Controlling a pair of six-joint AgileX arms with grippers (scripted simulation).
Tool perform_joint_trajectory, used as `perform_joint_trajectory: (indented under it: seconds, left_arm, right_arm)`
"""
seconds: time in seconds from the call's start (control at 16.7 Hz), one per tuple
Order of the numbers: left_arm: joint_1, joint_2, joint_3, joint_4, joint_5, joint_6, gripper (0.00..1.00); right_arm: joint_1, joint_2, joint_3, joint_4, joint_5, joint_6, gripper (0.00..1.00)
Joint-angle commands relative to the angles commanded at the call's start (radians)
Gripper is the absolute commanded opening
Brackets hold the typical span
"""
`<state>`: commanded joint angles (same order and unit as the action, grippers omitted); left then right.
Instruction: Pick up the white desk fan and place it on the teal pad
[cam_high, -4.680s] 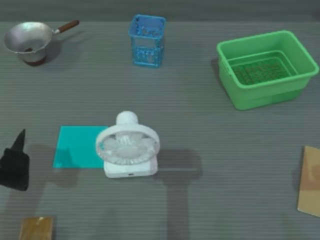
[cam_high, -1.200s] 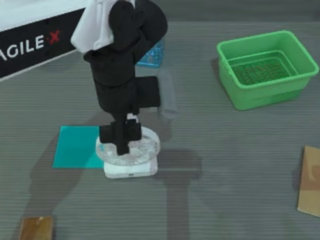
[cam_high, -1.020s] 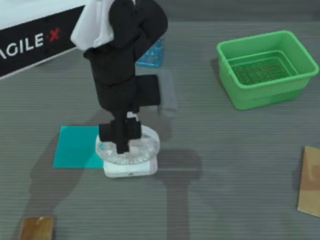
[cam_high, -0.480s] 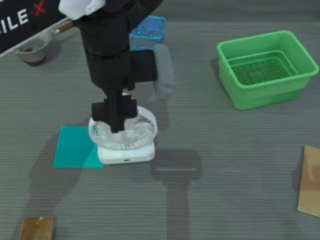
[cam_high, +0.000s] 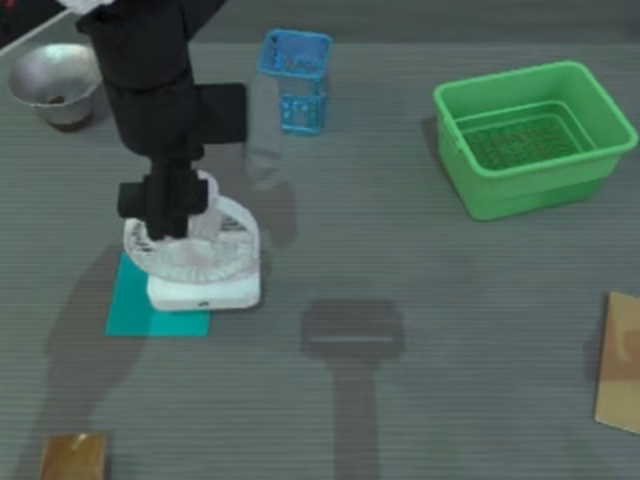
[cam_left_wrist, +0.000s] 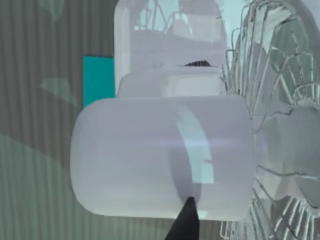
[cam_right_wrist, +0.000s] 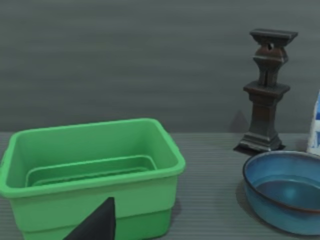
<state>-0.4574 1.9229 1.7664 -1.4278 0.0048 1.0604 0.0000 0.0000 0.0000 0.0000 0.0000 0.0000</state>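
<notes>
Left hand (cam_high: 168, 205) grips one white desk fan (cam_high: 205, 262).

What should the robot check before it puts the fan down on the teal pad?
1. Left gripper holds the fan by its rear knob: ok.
2. Fan over the pad: ok in part. It covers the pad's right end, and its base hangs past the pad's right edge.
3. Fan lined up with the pad's middle: not ok, it sits too far right.
4. Fan touching the pad or lifted above it: cannot tell.
5. Nothing else on the pad: ok.
6. Right arm out of the way: ok, it is absent from the top view; its camera faces the green bin.
</notes>
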Motion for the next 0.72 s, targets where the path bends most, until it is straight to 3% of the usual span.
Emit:
perform_joint_trajectory:
  seconds: [0.36,0.72]
  left_arm:
    - [0.167,-0.024,-0.027,0.003,0.005,0.208,0.00]
    - [0.172,-0.021,-0.029,0.008,0.004,0.218,0.00]
  right_arm:
    - [0.000,0.000,0.000,0.000,0.000,0.000,1.00]
    - [0.000,0.000,0.000,0.000,0.000,0.000,1.00]
